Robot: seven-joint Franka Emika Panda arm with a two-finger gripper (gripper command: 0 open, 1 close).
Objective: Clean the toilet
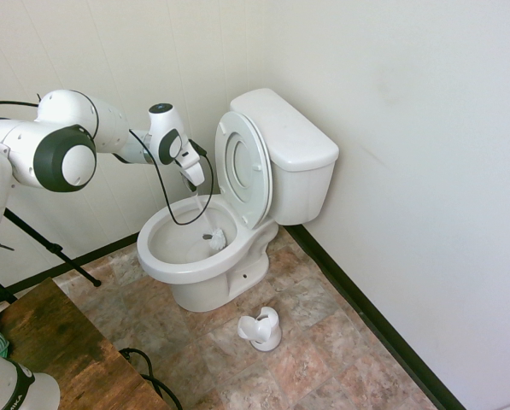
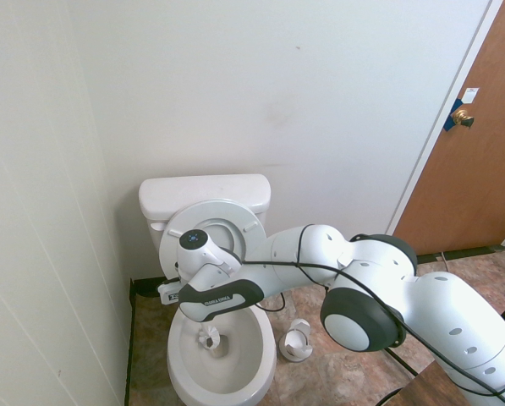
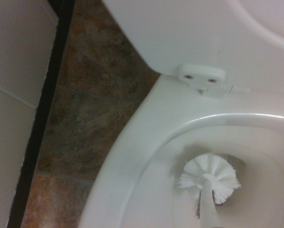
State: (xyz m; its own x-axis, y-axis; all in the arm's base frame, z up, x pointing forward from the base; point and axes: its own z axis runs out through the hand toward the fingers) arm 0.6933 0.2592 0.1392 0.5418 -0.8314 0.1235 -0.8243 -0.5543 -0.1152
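Scrubbing stage of a toilet-cleaning task. Toilet: large glossy white ceramic, standing in the corner of the tiled floor with its tank against the rear wall; seat and lid are raised and lean on the tank, leaving the bowl exposed. By judgement it is heavy, rigid and fixed in place, with a hard, slippery glaze; it is not a thing to be gripped, only wiped, and the hinged plastic seat is the sole part that would yield to a push. Gripper: points straight down over the bowl's rear rim, jaws closed narrowly on the thin handle of a brush, whose white bristle head sits low inside the bowl near the drain. Holder: small, white, empty, on the floor just beside the bowl's base. View differences: the first exterior view alone shows the handle running from gripper to brush head, and the toilet's side profile; the second exterior view alone shows a brown door at the room's far side, while the arm covers much of the seat; the wrist view alone resolves the seat hinge and the bristles.
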